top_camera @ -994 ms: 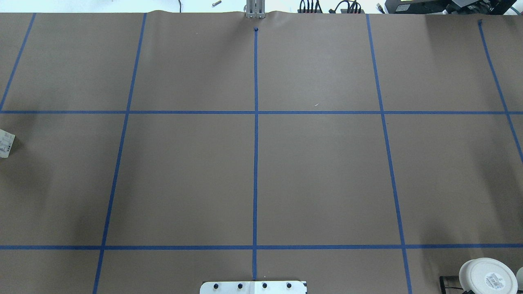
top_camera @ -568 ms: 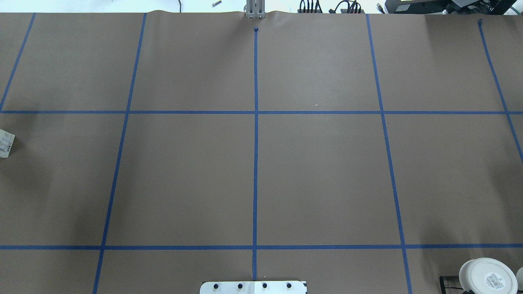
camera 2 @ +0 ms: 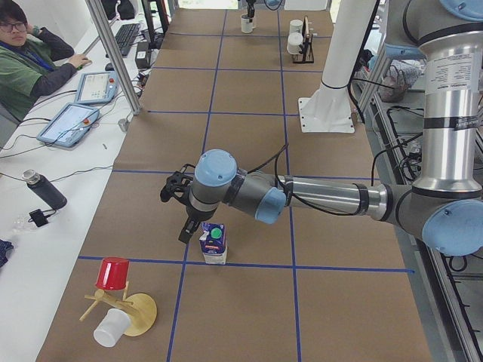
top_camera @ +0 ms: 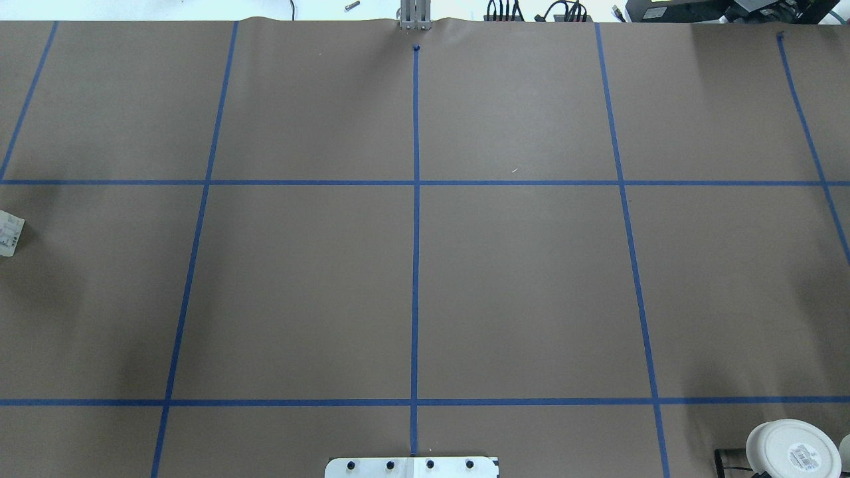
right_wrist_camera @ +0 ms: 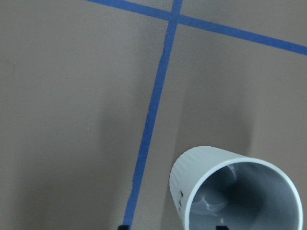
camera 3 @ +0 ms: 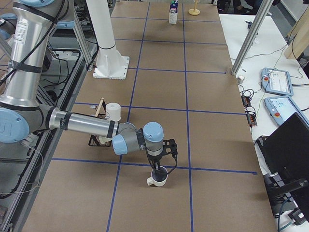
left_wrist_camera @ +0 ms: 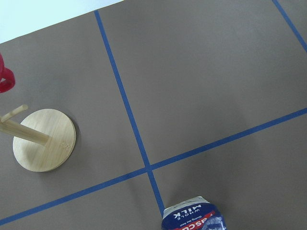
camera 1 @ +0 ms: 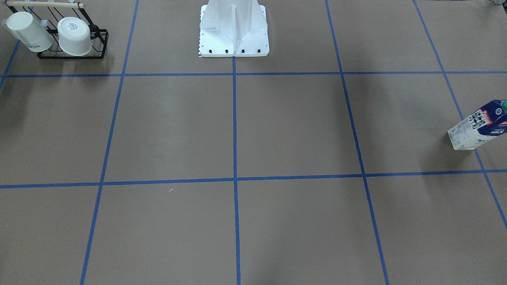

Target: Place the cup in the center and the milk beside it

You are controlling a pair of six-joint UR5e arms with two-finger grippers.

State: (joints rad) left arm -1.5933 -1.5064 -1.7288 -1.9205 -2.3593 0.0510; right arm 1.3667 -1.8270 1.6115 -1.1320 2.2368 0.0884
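Note:
The milk (camera 2: 213, 243) stands upright at the table's left end; it also shows in the front view (camera 1: 477, 126), the overhead view (top_camera: 10, 234) and the left wrist view (left_wrist_camera: 194, 218). My left gripper (camera 2: 186, 228) hangs close beside its cap; I cannot tell whether it is open or shut. The cup (camera 3: 158, 177) stands at the right end, open side up (right_wrist_camera: 240, 196). My right gripper (camera 3: 157, 166) is open over its rim, one tip inside and one outside. The center (top_camera: 415, 292) is bare.
A black rack (camera 1: 95, 43) holds a white tub (camera 1: 74, 36) and a white mug (camera 1: 27, 31) near the robot base (camera 1: 233, 29). A wooden stand (camera 2: 139, 313) with a red cup (camera 2: 113, 273) is beside the milk. An operator (camera 2: 23, 60) sits alongside.

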